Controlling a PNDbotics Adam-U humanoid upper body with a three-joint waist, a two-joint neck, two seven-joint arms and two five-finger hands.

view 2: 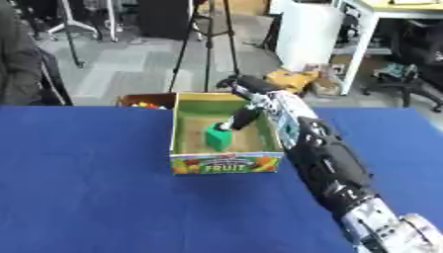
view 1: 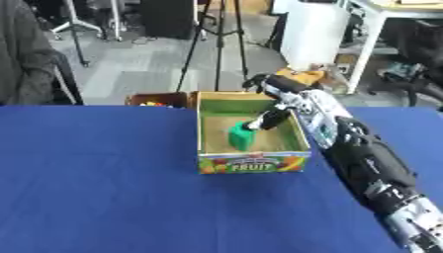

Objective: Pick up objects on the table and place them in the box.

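Observation:
A cardboard fruit box (view 1: 252,163) with green inner walls stands at the far middle of the blue table (view 1: 104,178). Inside it a green blocky object (view 1: 241,139) stands upright on the box floor. My right arm stretches from the lower right across the box's right wall. At its end my right hand (view 1: 268,119) hangs over the box's inside, its dark fingers stretched out to the left and only the thumb reaching down to the top of the green object. No left hand shows in either view.
A smaller brown box (view 1: 155,100) with colourful items sits just behind the fruit box's left corner, at the table's far edge. Beyond the table are tripod legs, a white desk and a person's dark sleeve at the far left.

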